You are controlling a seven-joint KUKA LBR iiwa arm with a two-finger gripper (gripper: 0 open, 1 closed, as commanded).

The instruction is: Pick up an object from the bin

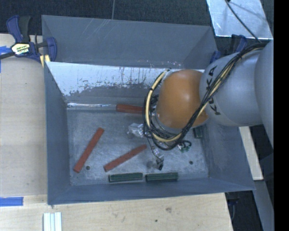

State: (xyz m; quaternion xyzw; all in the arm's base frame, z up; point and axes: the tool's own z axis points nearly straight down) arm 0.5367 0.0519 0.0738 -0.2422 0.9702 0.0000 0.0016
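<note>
My gripper (157,160) pokes out below the orange wrist cover, low over the bin floor right of centre. A dark green bar (161,177) lies just in front of it along the near wall, with a second dark green bar (125,177) to its left. A red-brown stick (125,158) lies slanted just left of the gripper. A crumpled silvery piece (136,129) sits by the cover's left edge.
Another red-brown stick (88,149) lies slanted at the left of the floor. A third red-brown stick (129,109) rests against the far wall. A small dark piece (198,133) shows at the right, beside the arm. The arm covers the bin's right part.
</note>
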